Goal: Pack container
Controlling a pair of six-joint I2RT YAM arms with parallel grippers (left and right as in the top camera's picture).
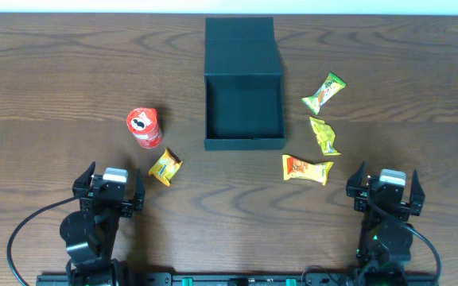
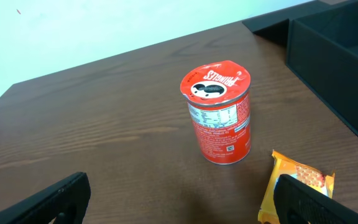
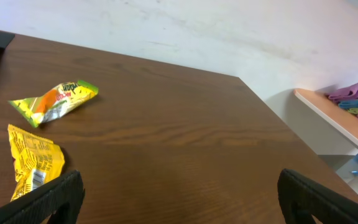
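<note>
The container [image 1: 243, 143], a dark teal box, stands open at the table's middle back with its lid flap [image 1: 239, 44] folded away; nothing shows inside. Its corner [image 2: 328, 81] appears in the left wrist view. To its right lie a green packet [image 1: 325, 93], a yellow packet [image 1: 324, 135] and an orange packet [image 1: 307, 169]. Another orange packet [image 1: 165, 167] lies to its left. My left gripper [image 1: 110, 181] is open near the front, that packet [image 2: 294, 171] just off its right finger. My right gripper [image 1: 386, 179] is open over bare wood [image 3: 179, 193], with the yellow packet [image 3: 33, 162] to its left.
A red cylindrical can [image 1: 145, 128] stands upright left of the box, straight ahead of my left gripper [image 2: 182, 199]. In the right wrist view the green packet [image 3: 55, 99] lies farther off, and a shelf with folded cloths [image 3: 353, 99] sits beyond the table's right edge.
</note>
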